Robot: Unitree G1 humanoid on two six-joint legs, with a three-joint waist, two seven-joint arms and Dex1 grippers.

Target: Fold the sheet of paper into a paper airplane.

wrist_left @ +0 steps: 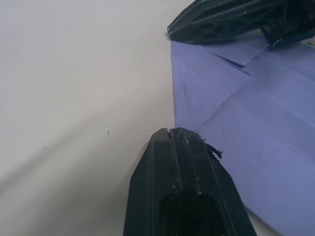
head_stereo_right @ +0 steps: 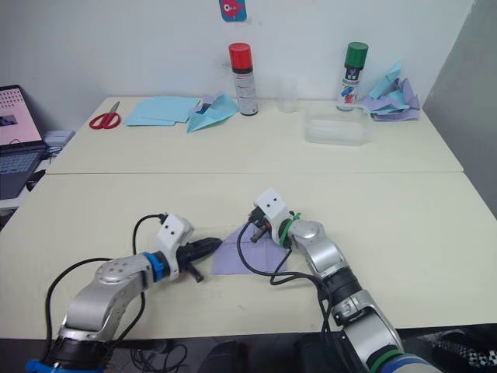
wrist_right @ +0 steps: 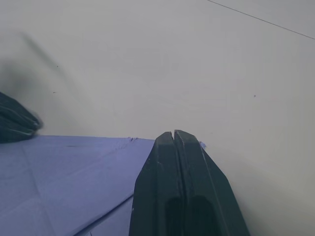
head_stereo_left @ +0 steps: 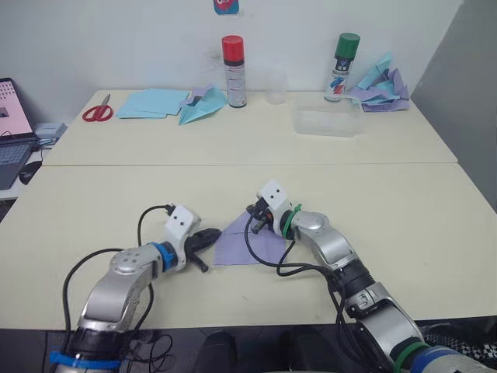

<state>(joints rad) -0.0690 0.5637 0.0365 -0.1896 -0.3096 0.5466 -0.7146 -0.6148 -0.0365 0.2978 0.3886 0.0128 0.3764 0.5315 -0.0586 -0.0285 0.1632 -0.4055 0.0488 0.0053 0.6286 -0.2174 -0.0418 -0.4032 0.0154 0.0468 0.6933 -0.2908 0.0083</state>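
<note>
The sheet of paper [head_stereo_left: 247, 247] is pale lavender, partly folded into a triangle-like shape with a point toward the far side, and lies flat on the near table. My left gripper [head_stereo_left: 211, 237] is shut, and its tip rests at the paper's left edge [wrist_left: 173, 98]. My right gripper [head_stereo_left: 254, 224] is shut too, its tip down at the paper's far point [wrist_right: 147, 142]. Neither holds the paper between its fingers. Creases show on the lavender surface [wrist_left: 236, 108].
On the far table stand a red-capped can [head_stereo_left: 234, 71], a green-capped can [head_stereo_left: 342, 67], a clear cup [head_stereo_left: 276, 87] and a clear container [head_stereo_left: 326, 122]. Scissors [head_stereo_left: 98, 111], light blue sheets [head_stereo_left: 155, 102], a teal paper plane [head_stereo_left: 203, 106] and crumpled papers [head_stereo_left: 382, 87] lie there. A laptop [head_stereo_left: 11, 128] sits at left.
</note>
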